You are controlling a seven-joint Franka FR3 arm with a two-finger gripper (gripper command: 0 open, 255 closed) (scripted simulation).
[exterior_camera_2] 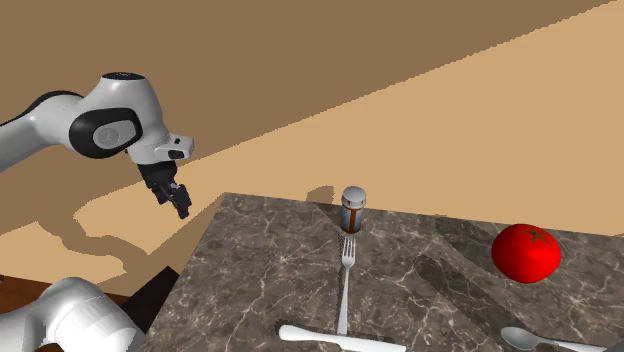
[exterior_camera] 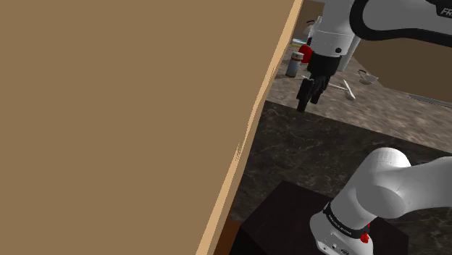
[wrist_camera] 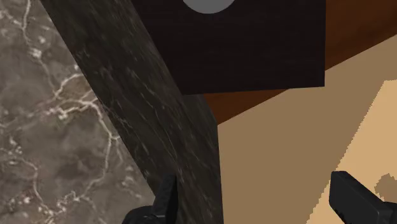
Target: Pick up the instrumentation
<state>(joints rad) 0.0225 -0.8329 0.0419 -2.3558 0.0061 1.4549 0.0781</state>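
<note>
This looks like the eating corner of a home, a kitchen or dining room, though little of the room is in sight. A dark, veined, marble-like tabletop (exterior_camera_2: 250, 270) carries a fork (exterior_camera_2: 346, 285), a knife (exterior_camera_2: 340, 340) and a spoon (exterior_camera_2: 540, 342). A small shaker (exterior_camera_2: 353, 209) stands just beyond the fork's tines, with a red tomato (exterior_camera_2: 526, 252) off to one side. Plain tan walls (exterior_camera_2: 350, 60) stand behind, and a strip of reddish-brown floor (wrist_camera: 254, 105) lies below.
</note>
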